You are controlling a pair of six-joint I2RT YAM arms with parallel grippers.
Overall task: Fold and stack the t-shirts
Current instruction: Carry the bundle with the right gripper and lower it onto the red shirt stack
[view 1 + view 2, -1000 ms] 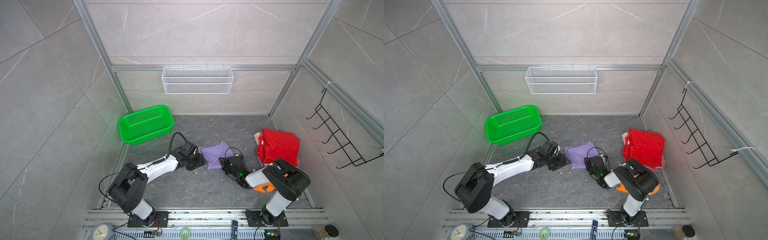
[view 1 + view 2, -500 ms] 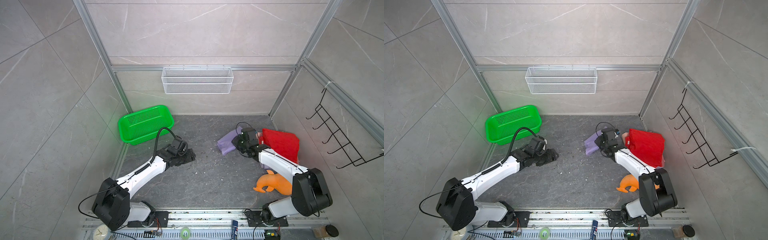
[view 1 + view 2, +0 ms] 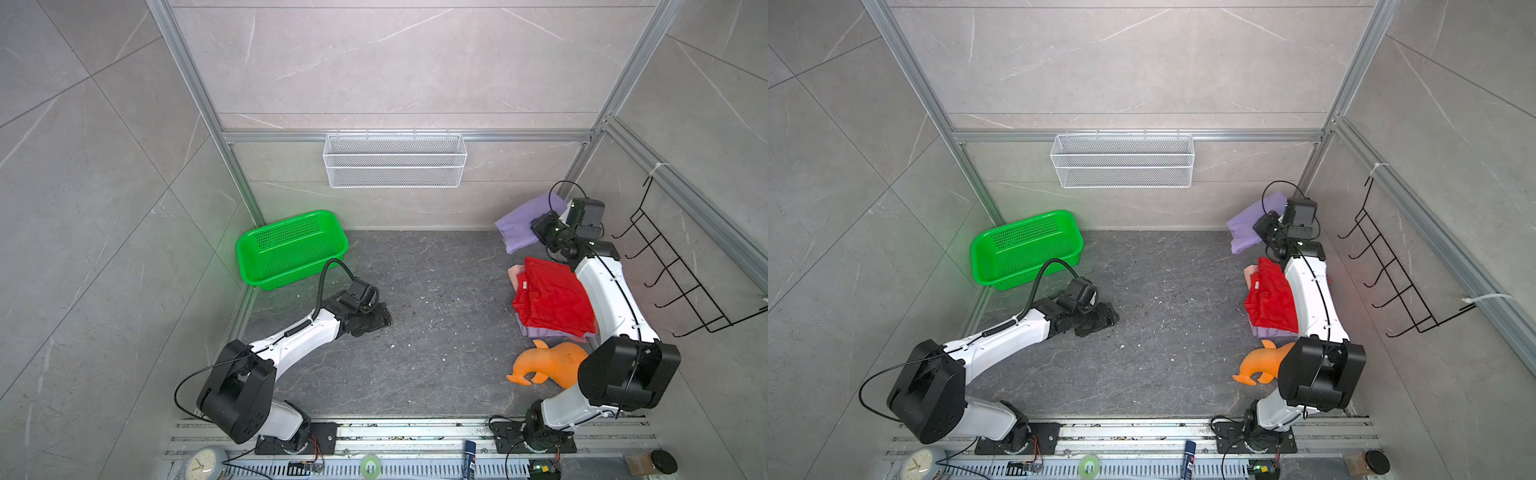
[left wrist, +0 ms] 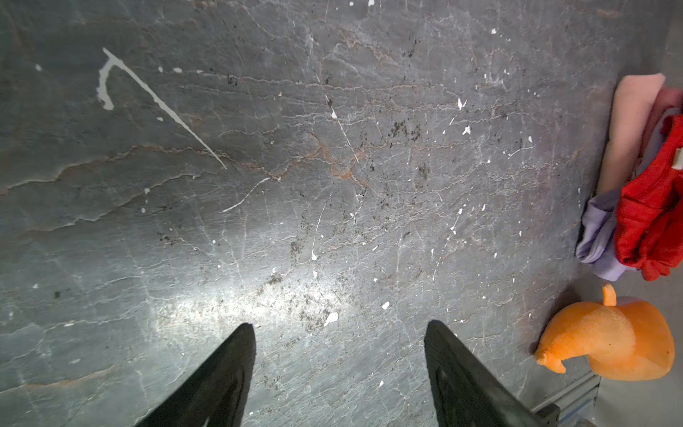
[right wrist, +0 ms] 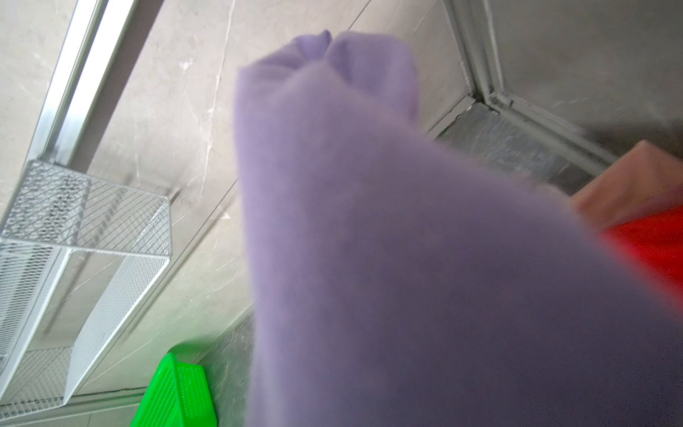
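My right claw (image 3: 537,227) clamped on the folded lavender t-shirt (image 3: 517,228), held aloft beyond the red-topped stack (image 3: 552,297), my left claw (image 4: 338,329) wide apart, empty, low over the worktop (image 4: 295,166)

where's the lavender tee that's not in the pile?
The lavender tee hangs in the right end effector at the back right of both top views, just behind the pile topped by the red tee.
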